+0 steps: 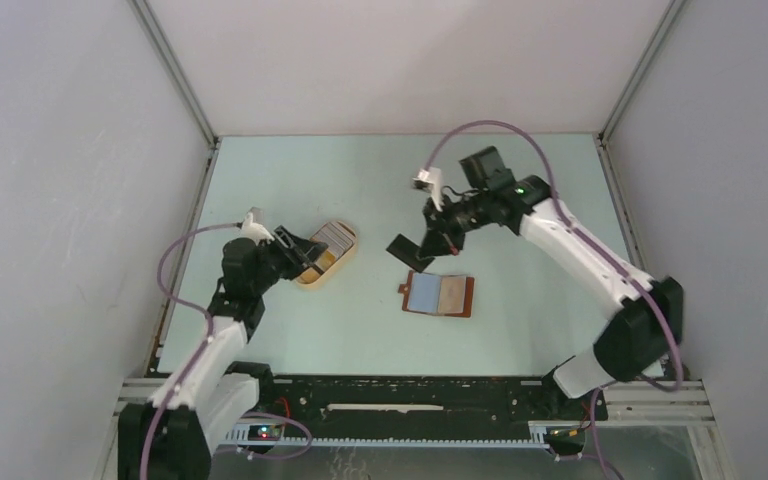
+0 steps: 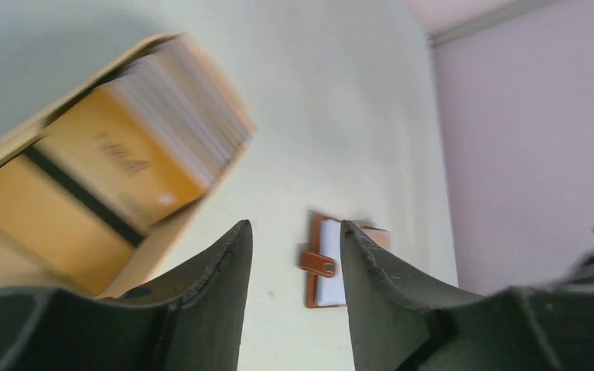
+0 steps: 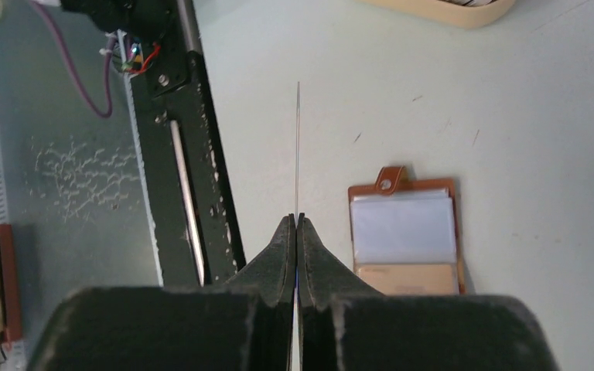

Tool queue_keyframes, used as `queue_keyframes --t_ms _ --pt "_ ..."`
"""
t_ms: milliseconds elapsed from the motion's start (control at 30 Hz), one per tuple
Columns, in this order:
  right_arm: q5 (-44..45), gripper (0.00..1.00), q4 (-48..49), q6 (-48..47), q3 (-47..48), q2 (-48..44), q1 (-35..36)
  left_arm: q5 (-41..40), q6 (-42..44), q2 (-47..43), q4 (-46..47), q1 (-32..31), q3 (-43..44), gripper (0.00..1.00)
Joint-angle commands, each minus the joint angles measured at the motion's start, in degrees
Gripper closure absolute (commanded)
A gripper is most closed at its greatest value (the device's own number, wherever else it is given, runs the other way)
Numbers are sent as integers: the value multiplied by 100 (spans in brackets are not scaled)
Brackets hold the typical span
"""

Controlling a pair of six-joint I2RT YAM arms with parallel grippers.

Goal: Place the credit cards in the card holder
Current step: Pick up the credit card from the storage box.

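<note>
Near the card holder [image 3: 402,232], right pincer [image 3: 297,219] clamps a credit card [image 3: 298,147] edgewise; left pincer [image 2: 295,226] parted, empty. Likely stiff, slick; hold one edge.

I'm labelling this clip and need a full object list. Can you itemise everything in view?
table: one, pale green, fills the workspace floor
tray: one, tan, oval, left of the table's middle
credit cards: a stack, count unclear, orange one in front with pale edges behind, standing in the tray
held card: one, dark, lifted off the table just beyond the card holder's left end
card holder: one, reddish-brown with a bluish-grey pocket, lying open on the table right of the tray
left gripper: one, black, open and empty, beside the tray
right gripper: one, black, shut on the held card
</note>
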Motion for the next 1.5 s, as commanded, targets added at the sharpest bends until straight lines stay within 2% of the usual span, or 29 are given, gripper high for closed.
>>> queue_keyframes --t_ms 0,100,167,267,333,400,433,500,600,667,700,800,967,1100,1200,1333,1433,1467 --pt "-755 100 403 -628 -936 -1106 -417 63 572 -1369 750 -786 -204 46" --pt "-1425 100 678 -718 -1575 -1800 -889 -201 1212 -2002 1221 -1830 -256 39" --pt "-2033 100 959 -660 -2007 -2256 -1293 -351 1598 -2283 1750 -2337 -401 30" --pt "-2822 100 1887 -26 -2774 -2683 -1769 -306 1995 -2273 2662 -2801 -597 21" --pt "-3166 100 2302 385 -3059 -2750 -1971 -87 2157 -1996 3660 -2928 -759 14" --pt "-3341 100 2181 484 -3089 -2598 -2079 1 2083 -1507 4544 -2937 -884 2" --pt "-3482 100 2071 528 -3089 -2472 -2130 -52 1987 -1213 4950 -2938 -913 0" --pt "-3666 100 2123 866 -3082 -2193 -2257 -2 1835 -542 5657 -2939 -883 0" --pt "-3533 100 2537 1456 -3073 -1948 -2388 833 1617 684 6688 -2934 -490 0" --pt "-3470 100 2568 1501 -3034 -1836 -2392 1328 1166 1525 7331 -2945 -165 1" --pt "-3462 100 2599 1521 -3017 -1774 -2384 1425 990 2021 7523 -2971 -15 2" --pt "-3413 100 2681 1559 -2994 -1667 -2337 1305 979 2770 7915 -3198 152 1" --pt "-3327 100 2672 1499 -2904 -1285 -2175 1021 1134 3285 7922 -3578 363 6" --pt "-3379 100 2108 1010 -2608 -914 -1992 893 814 3589 7922 -3636 537 17" --pt "-3328 100 2042 922 -2575 -798 -1883 897 631 3741 7922 -3675 662 24" --pt "-3280 100 1989 837 -2556 -759 -1805 853 531 3854 7922 -3690 724 36" --pt "-3246 100 1940 783 -2546 -775 -1812 867 462 3901 7922 -3692 755 49" --pt "-3241 100 1934 772 -2544 -777 -1812 890 442 3924 7922 -3692 777 56"
